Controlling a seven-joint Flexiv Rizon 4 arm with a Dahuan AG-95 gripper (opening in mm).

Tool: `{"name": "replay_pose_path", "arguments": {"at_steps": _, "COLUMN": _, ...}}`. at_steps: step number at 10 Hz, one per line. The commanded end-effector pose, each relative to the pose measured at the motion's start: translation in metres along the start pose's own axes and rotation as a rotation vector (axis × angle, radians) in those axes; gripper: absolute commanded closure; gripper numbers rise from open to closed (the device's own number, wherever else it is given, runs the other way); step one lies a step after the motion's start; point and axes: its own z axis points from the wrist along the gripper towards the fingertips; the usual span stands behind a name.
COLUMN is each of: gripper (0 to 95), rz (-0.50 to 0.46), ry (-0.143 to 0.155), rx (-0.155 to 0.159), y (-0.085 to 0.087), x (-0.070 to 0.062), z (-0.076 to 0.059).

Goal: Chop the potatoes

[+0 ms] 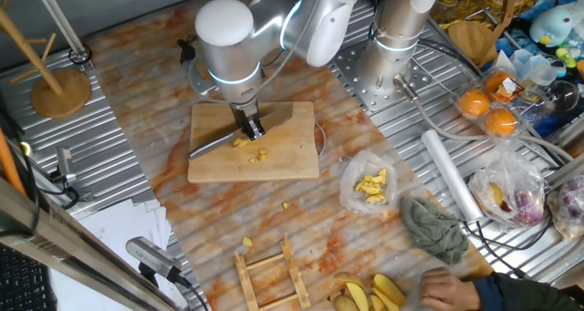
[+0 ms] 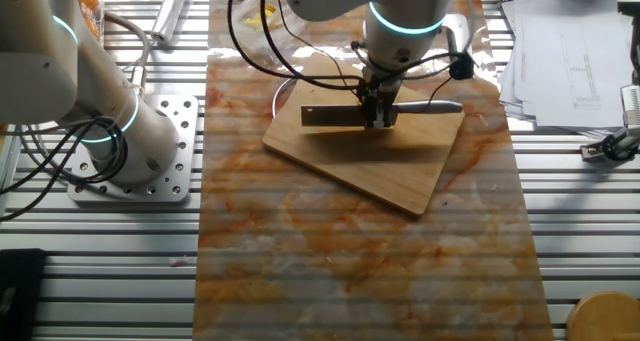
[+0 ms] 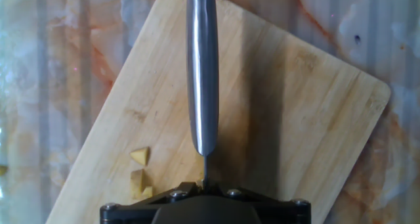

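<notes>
Gripping a knife (image 1: 224,139) by its blade near the handle, the gripper (image 1: 251,126) holds the blade over the wooden cutting board (image 1: 297,160). Small yellow potato chunks (image 1: 253,150) lie on the board beside the blade. No readable writing shows anywhere.

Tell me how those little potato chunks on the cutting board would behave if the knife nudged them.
The potato chunks are small and irregular, so they would probably slide or tumble, not roll far. They look light enough to scatter; some bits already lie off the cutting board. Fresh-cut faces might stick to the knife.
</notes>
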Motion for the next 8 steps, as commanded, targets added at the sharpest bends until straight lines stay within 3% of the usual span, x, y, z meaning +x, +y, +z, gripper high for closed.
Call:
{"name": "replay_pose_path", "arguments": {"at_steps": 1, "gripper": 95.0, "rz": 0.012, "ry": -0.006, "rx": -0.012, "y": 0.002, "x": 0.001, "z": -0.002}}
{"name": "replay_pose_path", "arguments": {"at_steps": 5, "gripper": 95.0, "rz": 0.011, "ry": -0.005, "rx": -0.014, "y": 0.005, "x": 0.006, "z": -0.024}}
{"name": "replay_pose_path", "arguments": {"at_steps": 8, "gripper": 95.0, "rz": 0.002, "ry": -0.006, "rx": -0.013, "y": 0.0, "x": 0.007, "z": -0.022}}
